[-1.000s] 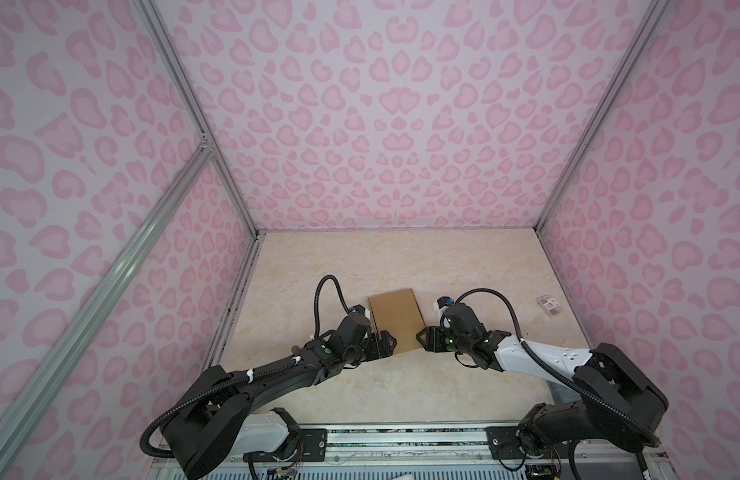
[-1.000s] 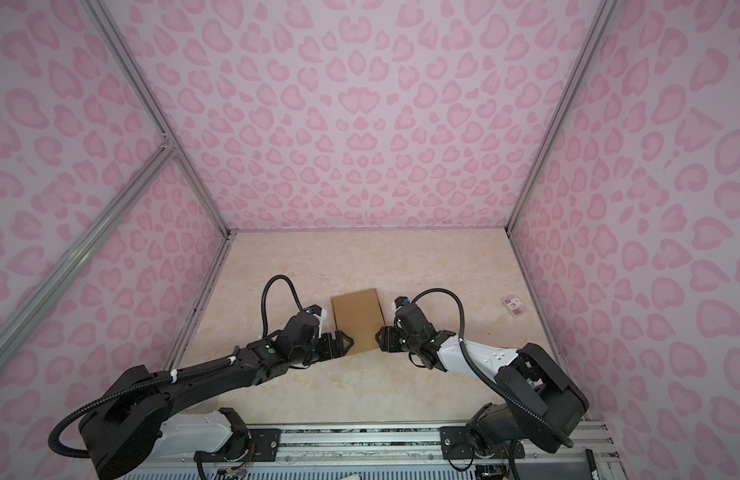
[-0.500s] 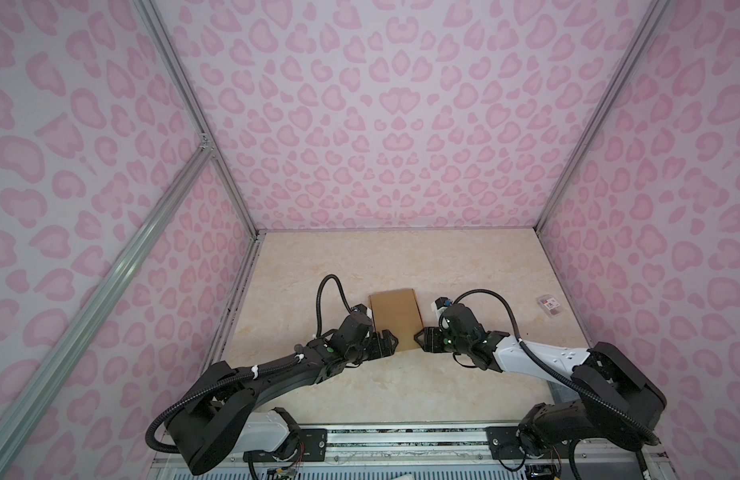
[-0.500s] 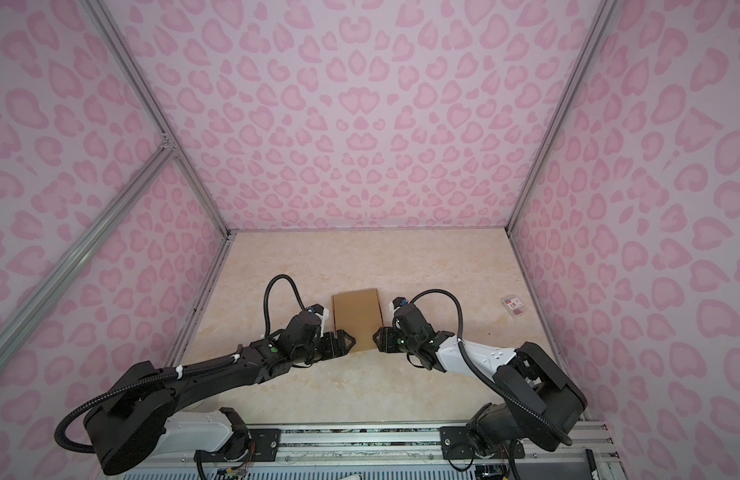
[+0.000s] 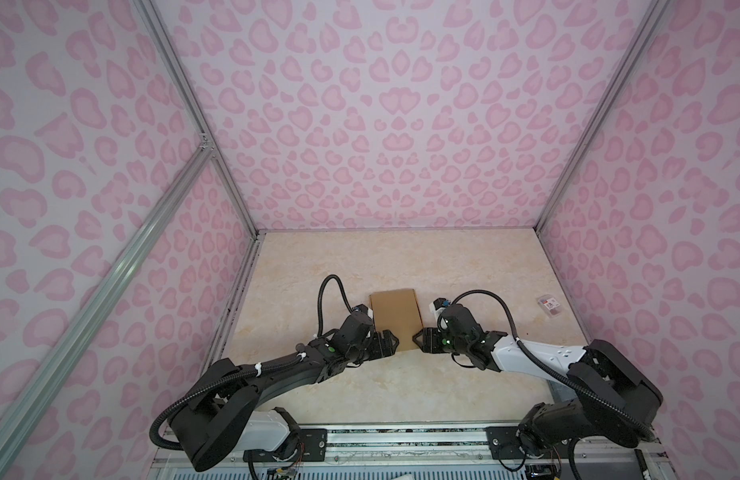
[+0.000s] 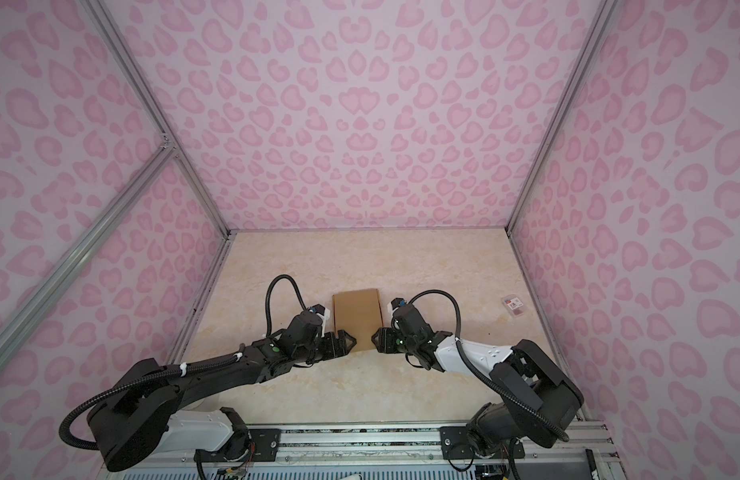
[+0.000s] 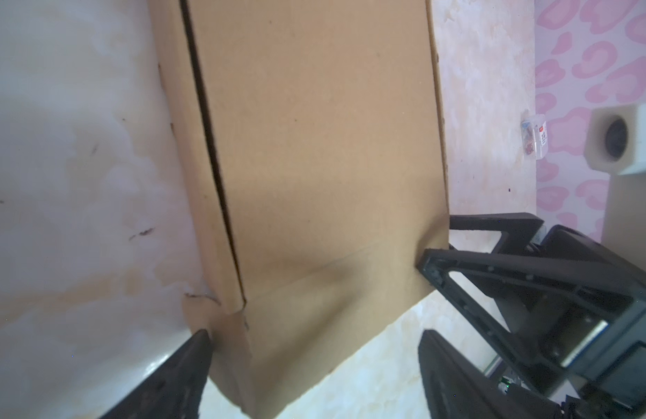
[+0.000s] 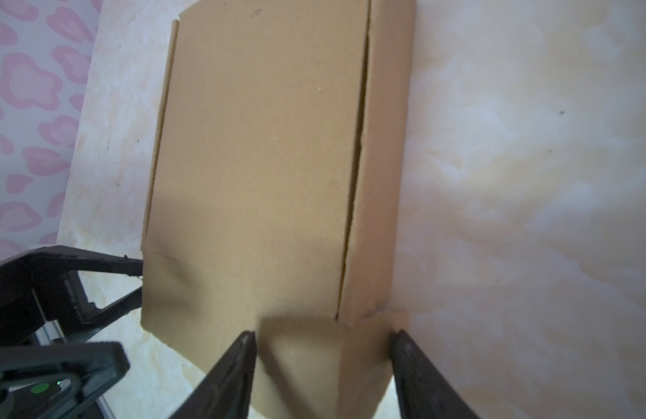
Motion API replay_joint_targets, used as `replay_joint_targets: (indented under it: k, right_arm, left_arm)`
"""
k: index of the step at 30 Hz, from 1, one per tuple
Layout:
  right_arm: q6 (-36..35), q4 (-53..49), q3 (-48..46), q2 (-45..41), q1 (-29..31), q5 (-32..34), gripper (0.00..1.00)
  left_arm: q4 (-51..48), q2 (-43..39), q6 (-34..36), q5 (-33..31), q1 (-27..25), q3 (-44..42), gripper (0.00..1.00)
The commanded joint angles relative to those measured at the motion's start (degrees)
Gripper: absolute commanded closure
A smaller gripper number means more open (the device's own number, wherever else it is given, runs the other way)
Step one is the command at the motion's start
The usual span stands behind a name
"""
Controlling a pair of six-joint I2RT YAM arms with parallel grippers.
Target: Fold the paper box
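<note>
Your paper box [image 5: 395,316] lies flat at the centre of the table [image 5: 318,266]. Your left gripper [image 5: 392,343] sits at its 7 o'clock corner, jaws spread wide, only one touching the card. Your right gripper [image 8: 323,335] straddles the 5 o'clock corner, card filling its jaws; whether it pinches, I cannot tell.

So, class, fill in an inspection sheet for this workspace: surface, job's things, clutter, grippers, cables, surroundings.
Surface: beige marbled table, faint scuffs.
Job's things: brown paper box lying flat mid-table, near end creased.
Clutter: small clear packet with red-white label, near the right wall.
Grippers: left gripper open, straddling the box's near end; right gripper, jaws around its near corner, grip unclear.
Cables: black cable loops over both wrists, clear of the box.
Surroundings: pink patterned walls, aluminium frame posts.
</note>
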Motion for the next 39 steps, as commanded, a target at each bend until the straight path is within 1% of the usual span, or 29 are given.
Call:
replay_joint_targets:
  k: [1,39]
  right_arm:
    - [0.4,1.5,0.1,0.4,0.0,-0.4,0.39]
    - [1.3,3.4,0.5,2.2,0.6,-1.4,0.45]
  left_arm:
    - [2.2,0.5,-0.1,0.5,0.0,0.6,0.09]
    - [3.9,1.6,-0.3,1.3,-0.1,0.0,0.11]
